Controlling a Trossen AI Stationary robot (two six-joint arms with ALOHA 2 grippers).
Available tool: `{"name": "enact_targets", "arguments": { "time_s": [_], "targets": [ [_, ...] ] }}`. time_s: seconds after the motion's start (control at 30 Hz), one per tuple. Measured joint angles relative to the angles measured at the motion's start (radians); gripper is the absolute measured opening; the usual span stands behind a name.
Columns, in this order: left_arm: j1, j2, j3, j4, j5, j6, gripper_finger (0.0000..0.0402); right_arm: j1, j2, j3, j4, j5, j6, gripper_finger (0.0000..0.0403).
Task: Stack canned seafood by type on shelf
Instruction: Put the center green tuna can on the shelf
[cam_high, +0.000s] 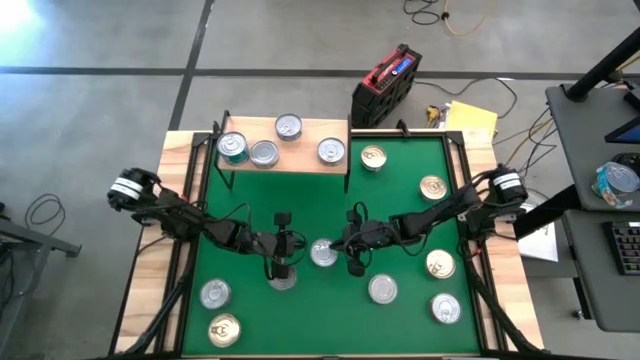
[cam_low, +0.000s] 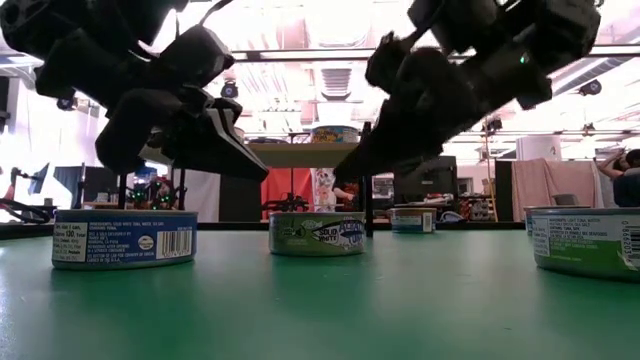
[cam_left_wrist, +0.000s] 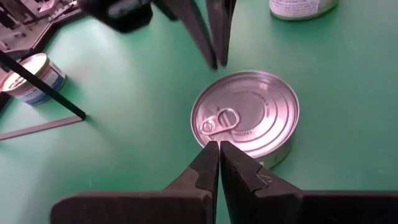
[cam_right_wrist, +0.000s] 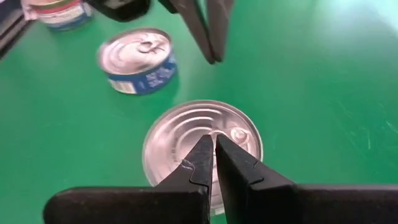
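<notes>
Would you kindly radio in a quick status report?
Left gripper shut, right gripper shut, both empty, flanking center tin. Four tins on shelf. Nothing blocking.

We see open green mat (cam_high: 300, 205) mid-frame between the shelf (cam_high: 300, 158) above and both arms' closed grippers below.

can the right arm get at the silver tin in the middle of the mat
Probably yes: the right end effector, shut, hovers beside that silver tin with bare green mat around it, though the left end effector hangs close opposite.
</notes>
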Motion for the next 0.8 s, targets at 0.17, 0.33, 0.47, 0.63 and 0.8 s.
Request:
{"name": "enact_targets", "arguments": {
  "time_s": [0.17, 0.33, 0.47, 0.63, 0.8],
  "targets": [
    [0.000, 0.011, 0.019, -0.001, 0.029, 0.000, 0.0000, -0.006, -0.003, 0.002, 0.011, 0.008, 0.072, 0.0012],
    [0.000, 0.065, 0.062, 0.000, 0.053, 0.002, 0.0000, -0.021, -0.033, 0.002, -0.053, 0.004, 0.230, 0.0012],
    [-0.001, 0.108, 0.093, -0.005, 0.078, 0.006, 0.0000, -0.035, -0.057, 0.002, -0.218, -0.027, 0.415, 0.0012],
    [-0.002, 0.134, 0.109, -0.016, 0.078, 0.003, 0.0000, -0.044, -0.076, 0.000, -0.346, -0.105, 0.587, 0.0012],
    [-0.010, 0.139, 0.117, -0.027, 0.077, 0.000, 0.0000, -0.045, -0.079, -0.003, -0.342, -0.168, 0.683, 0.0012]
  ]
}}
